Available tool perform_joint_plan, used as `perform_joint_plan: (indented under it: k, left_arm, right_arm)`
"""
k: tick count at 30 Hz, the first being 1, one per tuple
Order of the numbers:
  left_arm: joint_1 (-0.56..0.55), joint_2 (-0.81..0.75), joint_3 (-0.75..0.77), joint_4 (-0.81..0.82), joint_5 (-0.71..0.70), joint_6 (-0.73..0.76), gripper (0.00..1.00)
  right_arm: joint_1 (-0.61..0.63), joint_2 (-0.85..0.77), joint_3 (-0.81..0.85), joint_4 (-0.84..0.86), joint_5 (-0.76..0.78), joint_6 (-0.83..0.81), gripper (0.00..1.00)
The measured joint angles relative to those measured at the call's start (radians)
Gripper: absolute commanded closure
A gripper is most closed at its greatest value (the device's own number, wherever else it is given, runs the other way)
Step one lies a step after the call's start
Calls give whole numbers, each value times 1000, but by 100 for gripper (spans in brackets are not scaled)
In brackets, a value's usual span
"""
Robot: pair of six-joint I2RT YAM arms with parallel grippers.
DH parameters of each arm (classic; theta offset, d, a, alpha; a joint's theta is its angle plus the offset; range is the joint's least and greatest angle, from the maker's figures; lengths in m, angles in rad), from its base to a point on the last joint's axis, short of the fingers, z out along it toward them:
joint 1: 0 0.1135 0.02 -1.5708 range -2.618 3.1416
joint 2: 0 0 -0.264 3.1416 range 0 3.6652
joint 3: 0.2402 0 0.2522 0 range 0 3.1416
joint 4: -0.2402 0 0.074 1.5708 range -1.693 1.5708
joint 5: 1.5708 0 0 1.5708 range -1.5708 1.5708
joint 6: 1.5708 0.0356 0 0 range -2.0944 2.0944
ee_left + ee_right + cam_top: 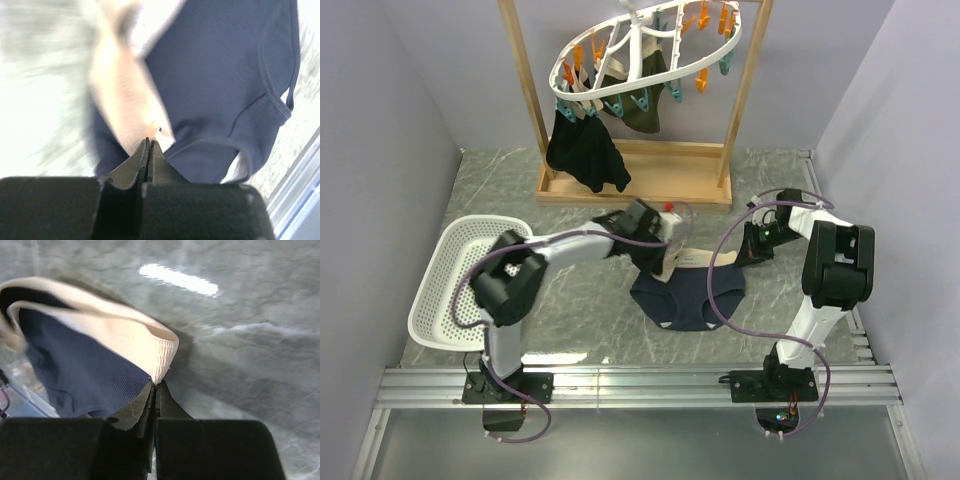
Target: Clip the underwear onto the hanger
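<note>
Lying on the grey marbled desk (570,325) between the two arms, the underwear (688,297) has its navy body spread flat and its pale waistband on the far side.

**Grip points**
- The left fingers (667,262) meet the left end of the waistband.
- The right fingers (748,252) meet the right end.
- In the left wrist view, the left fingers (148,150) are pressed together, and the beige band of the underwear (225,75) runs into their tips.
- In the right wrist view, the right fingers (155,390) are also together, clamped on the waistband corner. That corner stands raised off the desk and casts a shadow.

**Arm pose**
- The left arm rises from its base and folds at the elbow beside the basket (450,275). Its forearm extends to the right across the desk, with the wrist tipped down.
- The right arm stands upright at the right edge of the desk. Its forearm is folded back to the left, with the wrist low over the desk.

**Surroundings**
- The hanger (640,50) hangs tilted from the wooden frame stand (530,100) at the far end, well apart from the underwear.
- A black garment (585,150) and an olive-green garment (645,100) hang below the hanger.

**Limits of view**
- From above, the left wrist housing covers the left end of the waistband, so the contact there cannot be seen.
- The left half of the left wrist view is blurred.
- The top of the stand is cut off by the upper edge of the picture.
</note>
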Motion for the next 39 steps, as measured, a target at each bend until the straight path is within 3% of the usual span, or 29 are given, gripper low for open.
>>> perform_joint_plan:
  k: [7, 14, 20, 29, 35, 39]
  left_arm:
    - [193, -274, -50, 9, -40, -26, 100]
    - [235, -362, -55, -18, -32, -31, 100]
    - [264, -612, -195, -78, 0, -9, 100]
    - [257, -1011, -275, -175, 61, 27, 100]
    - [258, -1030, -335, -234, 80, -1, 100]
    - [260, -884, -334, -227, 66, -35, 100]
  right_arm:
    - [0, -42, 6, -28, -95, -17, 100]
    - [25, -128, 69, -95, -219, -56, 100]
    - [31, -405, 45, -192, -307, -188, 100]
    - [96, -875, -116, -322, -401, -305, 100]
    - [248, -1004, -178, -230, -310, -178, 100]
    - [284, -839, -174, -114, -212, -107, 100]
